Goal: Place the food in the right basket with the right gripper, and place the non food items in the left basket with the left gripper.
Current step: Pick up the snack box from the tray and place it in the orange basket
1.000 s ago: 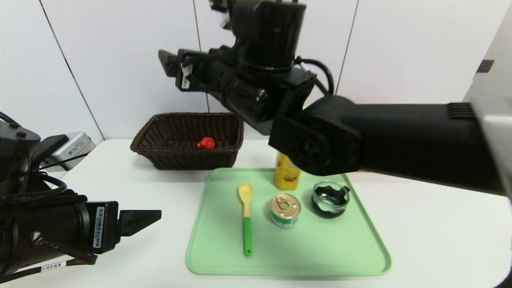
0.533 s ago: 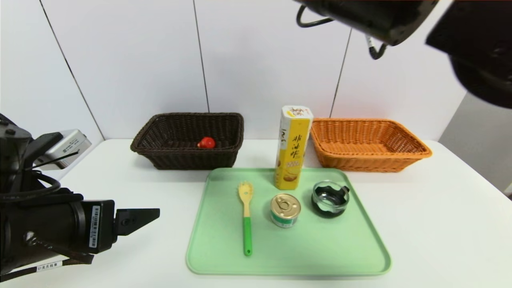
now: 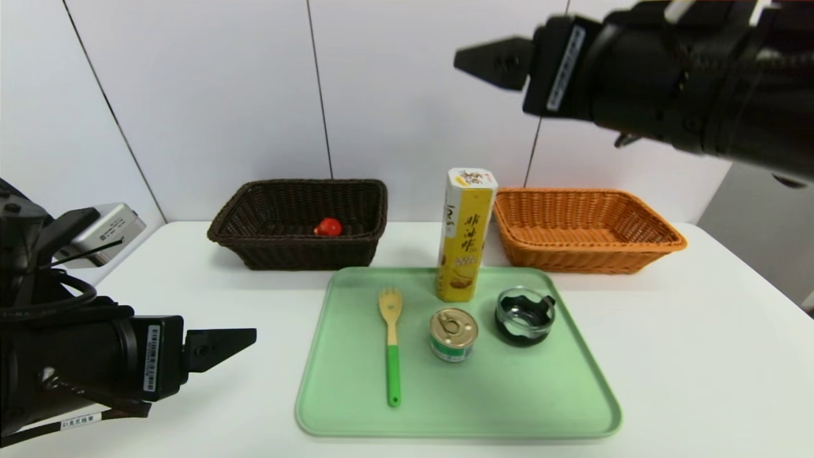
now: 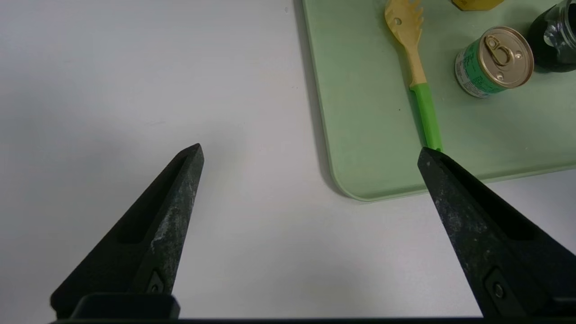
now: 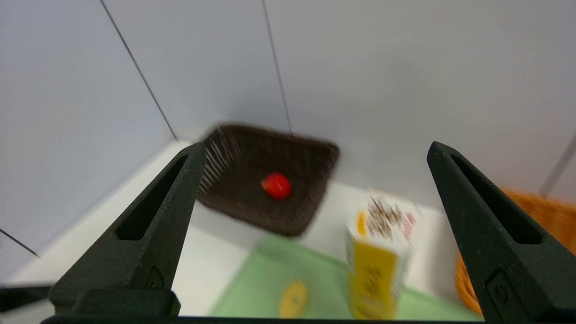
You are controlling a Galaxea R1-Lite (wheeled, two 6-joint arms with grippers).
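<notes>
Head view showed me the right gripper (image 3: pixel 486 60) high above the table, well short of the wall, its one visible finger (image 3: pixel 493 62) pointing left; the other finger was hidden behind it there. My right wrist camera showed both fingers (image 5: pixel 148 234) spread wide apart with nothing between them. Beyond those tips that view was smeared, so I could only roughly make out the dark brown basket (image 5: pixel 270 180) with the red duck (image 5: pixel 276 185) inside it, the yellow carton (image 5: pixel 378 261) and a sliver of the orange basket (image 5: pixel 540 225), cut off at the frame edge.

My left gripper (image 3: pixel 245 340) hung low at the near left, pointing right toward the green tray (image 3: pixel 356 381). Its fingers (image 4: pixel 166 225) stood wide apart over bare white table (image 4: pixel 135 90), holding nothing. One fingertip covered the very end of the pasta fork (image 4: pixel 416 81) in the left wrist view, and the glass dish (image 4: pixel 555 45) and carton base were cut off at the frame edge.

On the tray, the carton (image 3: pixel 466 234) stood upright at the far edge, the tin (image 3: pixel 453 334) near it, the fork (image 3: pixel 391 343) left of the tin, the dish (image 3: pixel 524 316) to the right. The duck (image 3: pixel 329 226) lay in the left basket (image 3: pixel 299 222); the right basket (image 3: pixel 585 229) sat far right, its floor only partly visible from the head.
</notes>
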